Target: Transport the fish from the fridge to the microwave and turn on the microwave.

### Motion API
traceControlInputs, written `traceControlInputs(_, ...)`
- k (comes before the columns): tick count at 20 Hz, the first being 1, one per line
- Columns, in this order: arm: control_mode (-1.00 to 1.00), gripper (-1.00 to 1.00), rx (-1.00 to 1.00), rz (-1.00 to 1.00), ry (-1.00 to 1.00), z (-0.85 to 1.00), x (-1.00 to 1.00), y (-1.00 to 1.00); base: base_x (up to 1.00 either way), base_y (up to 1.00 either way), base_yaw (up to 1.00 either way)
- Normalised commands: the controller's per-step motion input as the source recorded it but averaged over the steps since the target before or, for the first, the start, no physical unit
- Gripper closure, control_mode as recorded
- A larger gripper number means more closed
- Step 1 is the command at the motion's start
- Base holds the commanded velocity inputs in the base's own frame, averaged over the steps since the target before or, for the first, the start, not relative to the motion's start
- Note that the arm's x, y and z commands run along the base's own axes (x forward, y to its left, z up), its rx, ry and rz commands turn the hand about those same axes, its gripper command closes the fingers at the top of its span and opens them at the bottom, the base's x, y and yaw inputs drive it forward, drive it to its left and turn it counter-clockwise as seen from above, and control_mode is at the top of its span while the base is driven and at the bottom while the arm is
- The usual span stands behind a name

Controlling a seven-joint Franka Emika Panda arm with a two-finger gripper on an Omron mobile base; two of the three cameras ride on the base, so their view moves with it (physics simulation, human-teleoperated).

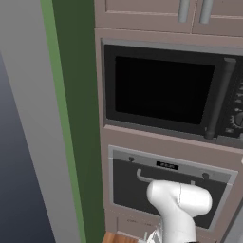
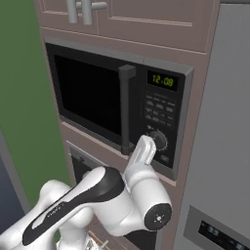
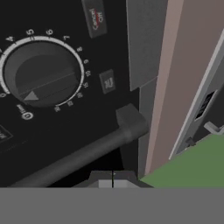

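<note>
The clenched fingers (image 3: 113, 179) hovered just below the round dial (image 3: 41, 72) of the shut dark grey microwave (image 2: 97, 97). They risked catching its vertical bar handle (image 2: 125, 110) and missing the start button.

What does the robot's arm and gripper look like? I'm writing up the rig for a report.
The arm is glossy white with rounded, bulbous links, a black panel along one link with faint lettering, and a dark round cap on one joint. A slim white hand leads to the gripper, whose two small finger tips are light grey and blocky.
</note>
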Motion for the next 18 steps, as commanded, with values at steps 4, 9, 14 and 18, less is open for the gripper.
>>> traceControlInputs(4, -1.00, 1.00, 0.01, 0.00, 0.00, -0.10, 0.18, -0.04, 0.00, 0.00, 0.00)
traceControlInputs(9, -1.00, 1.00, 0.01, 0.00, -0.02, -0.09, 0.14, -0.08, 0.00, 0.00, 0.00)
traceControlInputs(14, -1.00, 1.00, 0.04, 0.00, -0.03, -0.08, 0.12, -0.17, 0.00, 0.00, 0.00)
traceControlInputs(18, -1.00, 1.00, 0.03, 0.00, -0.02, -0.06, 0.12, -0.12, 0.00, 0.00, 0.00)
